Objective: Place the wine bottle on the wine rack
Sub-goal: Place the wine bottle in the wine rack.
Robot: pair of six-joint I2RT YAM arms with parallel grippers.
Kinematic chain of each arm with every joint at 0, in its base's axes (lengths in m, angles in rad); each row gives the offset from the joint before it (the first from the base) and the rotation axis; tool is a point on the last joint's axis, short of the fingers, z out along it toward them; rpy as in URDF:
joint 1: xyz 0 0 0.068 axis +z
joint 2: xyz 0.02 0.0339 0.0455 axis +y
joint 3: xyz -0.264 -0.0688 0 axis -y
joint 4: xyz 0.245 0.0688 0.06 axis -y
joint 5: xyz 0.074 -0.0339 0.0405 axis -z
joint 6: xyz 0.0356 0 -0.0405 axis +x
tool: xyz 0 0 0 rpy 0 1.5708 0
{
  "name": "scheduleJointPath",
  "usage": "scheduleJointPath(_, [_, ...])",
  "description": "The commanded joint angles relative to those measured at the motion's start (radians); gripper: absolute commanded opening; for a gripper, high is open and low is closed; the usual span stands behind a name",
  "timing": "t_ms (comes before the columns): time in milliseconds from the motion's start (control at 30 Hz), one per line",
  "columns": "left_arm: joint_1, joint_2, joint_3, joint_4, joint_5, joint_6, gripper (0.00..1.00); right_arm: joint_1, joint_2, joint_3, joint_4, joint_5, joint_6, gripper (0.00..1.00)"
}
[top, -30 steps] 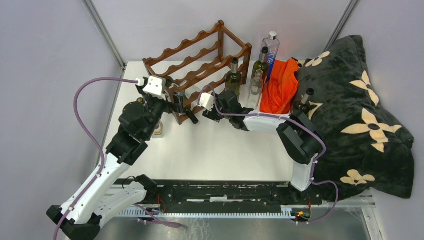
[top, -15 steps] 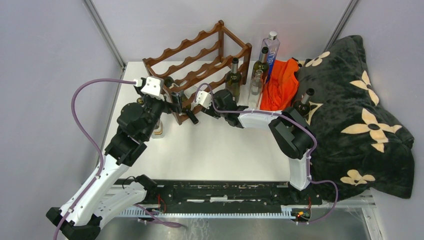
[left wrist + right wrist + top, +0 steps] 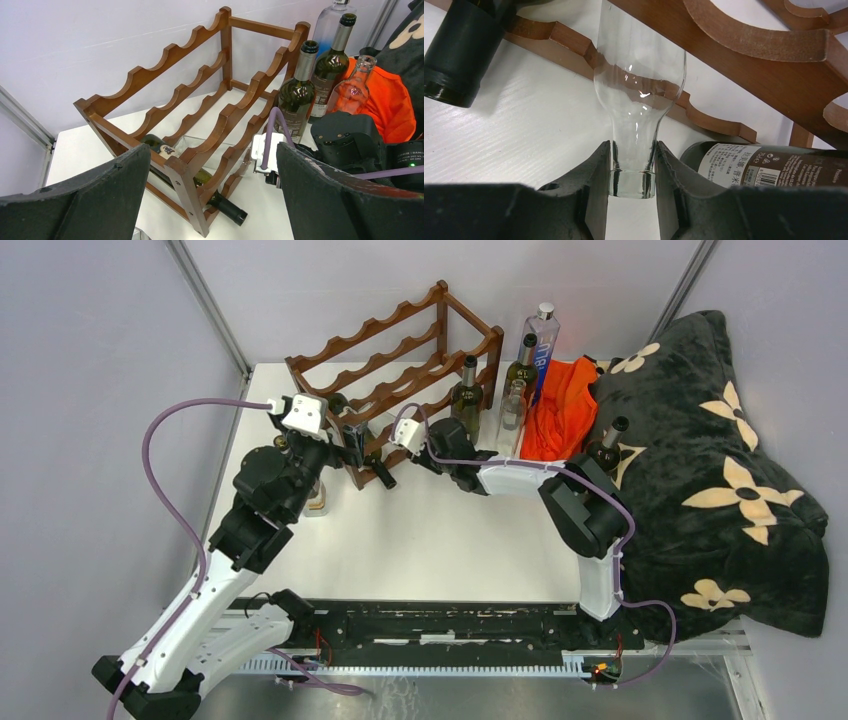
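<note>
The reddish-brown wine rack (image 3: 400, 350) stands at the table's back left; it also shows in the left wrist view (image 3: 220, 115) and the right wrist view (image 3: 744, 45). A dark green bottle (image 3: 165, 150) lies in its bottom tier, cap sticking out (image 3: 385, 478). My right gripper (image 3: 632, 147) is shut on the neck of a clear glass bottle (image 3: 639, 95), which lies across the rack's bottom rail, next to the green one. In the top view that gripper (image 3: 390, 445) is at the rack's front. My left gripper (image 3: 210, 150) is open and empty, just left of the rack's near corner (image 3: 350, 440).
A green wine bottle (image 3: 466, 395) stands right of the rack, with other bottles (image 3: 520, 365) behind it. An orange cloth (image 3: 565, 410) and a black flowered blanket (image 3: 710, 470) fill the right side. A small glass (image 3: 318, 502) sits under my left arm.
My right gripper has moved a little left and back toward the rack and closed on the clear bottle. My left arm has barely shifted.
</note>
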Motion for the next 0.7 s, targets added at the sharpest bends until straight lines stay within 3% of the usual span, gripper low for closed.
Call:
scheduleJointPath(0, [0.011, -0.021, 0.000, 0.055, 0.012, 0.034, 1.00, 0.006, -0.053, -0.024, -0.050, -0.021, 0.054, 0.05])
scheduleJointPath(67, [0.013, -0.022, -0.002, 0.056, 0.013, 0.034, 1.00, 0.012, -0.063, -0.053, -0.022, 0.002, 0.084, 0.00])
scheduleJointPath(333, [0.019, -0.023, -0.006, 0.061, 0.019, 0.034, 1.00, 0.050, -0.100, -0.189, 0.171, 0.100, 0.236, 0.00])
scheduleJointPath(667, [0.024, -0.027, -0.009, 0.064, 0.019, 0.042, 1.00, 0.062, -0.010, -0.112, 0.219, 0.118, 0.356, 0.00])
